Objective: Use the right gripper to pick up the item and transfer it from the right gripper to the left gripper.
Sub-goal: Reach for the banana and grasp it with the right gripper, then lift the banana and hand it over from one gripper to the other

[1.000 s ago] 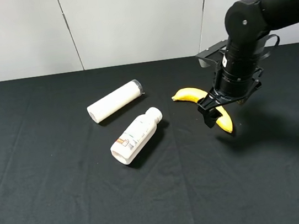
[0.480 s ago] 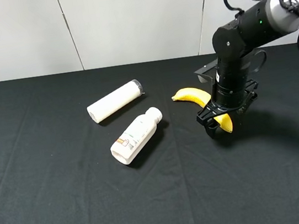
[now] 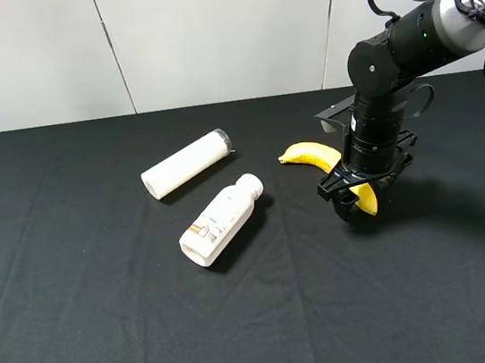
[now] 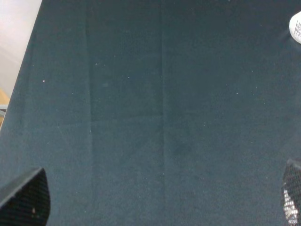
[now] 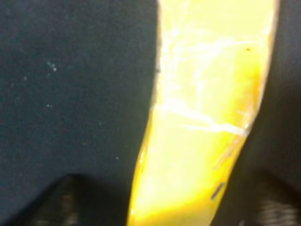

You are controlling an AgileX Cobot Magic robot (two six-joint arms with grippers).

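Soft, even light comes from overhead. The black cloth (image 3: 109, 326) swallows it with no glare, and the wall (image 3: 212, 32) behind the banana (image 3: 306, 152) is bright but not washed out. The high view is sharp; in it the arm (image 3: 404, 41) throws a faint, wide shadow on the cloth right of the banana. Up close at the right wrist the banana is blurred, bright and streaked with pale sheen. The left wrist view is dim, bluish and slightly grainy.
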